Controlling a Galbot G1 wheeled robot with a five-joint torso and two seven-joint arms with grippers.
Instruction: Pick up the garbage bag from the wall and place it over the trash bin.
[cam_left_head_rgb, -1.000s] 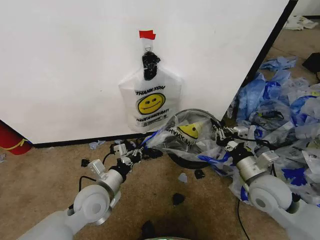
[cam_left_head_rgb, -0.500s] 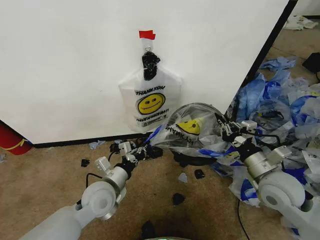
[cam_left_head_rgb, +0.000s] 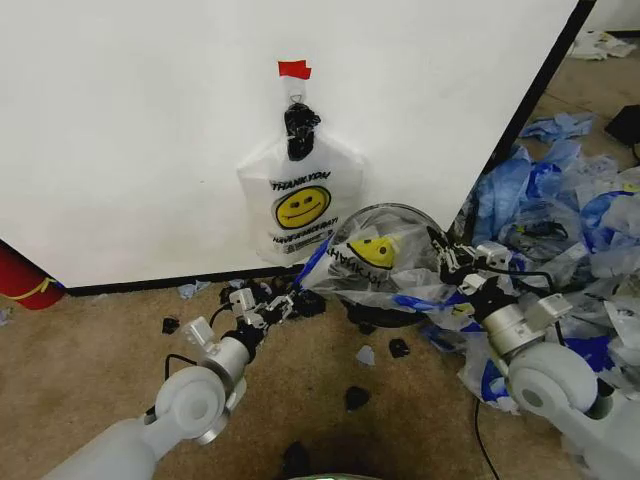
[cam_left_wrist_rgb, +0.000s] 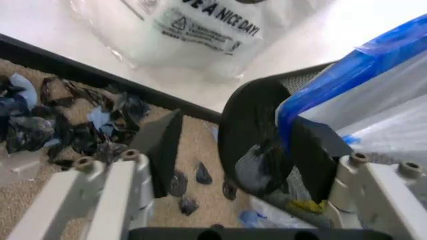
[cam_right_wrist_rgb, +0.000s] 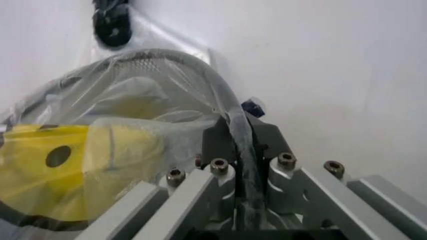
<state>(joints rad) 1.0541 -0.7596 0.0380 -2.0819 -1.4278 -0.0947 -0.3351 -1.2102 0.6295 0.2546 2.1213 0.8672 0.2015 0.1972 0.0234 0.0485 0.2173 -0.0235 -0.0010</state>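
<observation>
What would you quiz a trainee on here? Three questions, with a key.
1. True or false: the right tool is shut on the garbage bag at the rim of the trash bin.
2. The left tool is: A) open, low beside the trash bin; B) shut on the garbage bag; C) gripping a red cup.
3. What hangs on the wall behind the trash bin?

Key: 1 true. 2 A. 3 a white smiley "THANK YOU" bag.
</observation>
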